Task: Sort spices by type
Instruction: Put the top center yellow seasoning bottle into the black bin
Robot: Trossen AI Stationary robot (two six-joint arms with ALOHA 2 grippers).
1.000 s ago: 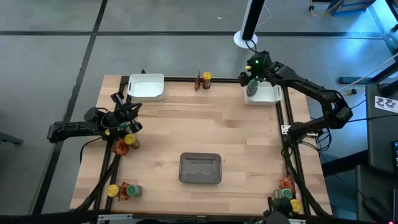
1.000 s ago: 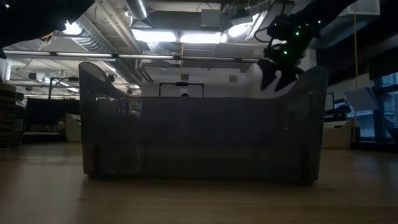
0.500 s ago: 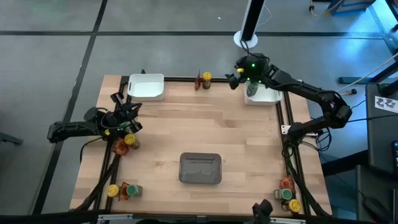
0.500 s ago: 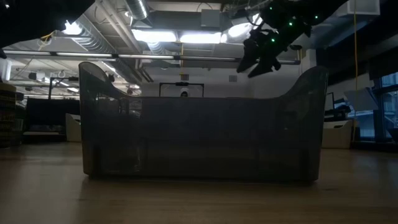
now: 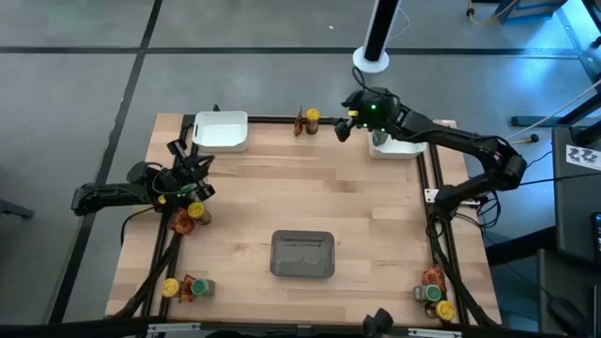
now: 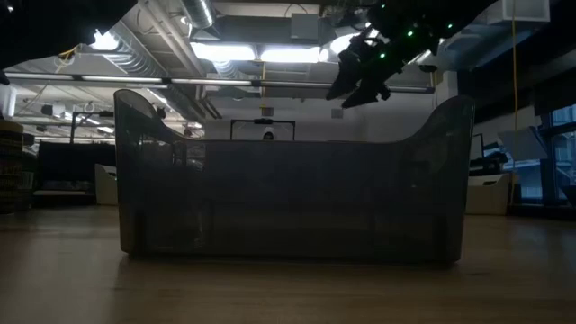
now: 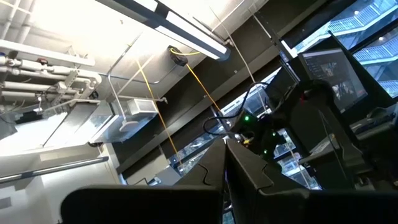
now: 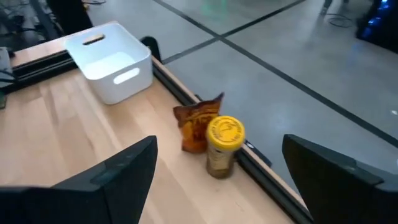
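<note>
Fingers of the right tool (image 5: 344, 127) spread wide, empty, near a yellow-lidded jar (image 8: 222, 146); left tool (image 5: 178, 150) closed

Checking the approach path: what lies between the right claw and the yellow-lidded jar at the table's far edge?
Nothing: the right wrist view shows only bare wood between the open right claw and the yellow-lidded jar.

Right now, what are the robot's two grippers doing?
Left gripper: shut, holding nothing visible.
Right gripper: open, empty, near the yellow-lidded jar.
</note>
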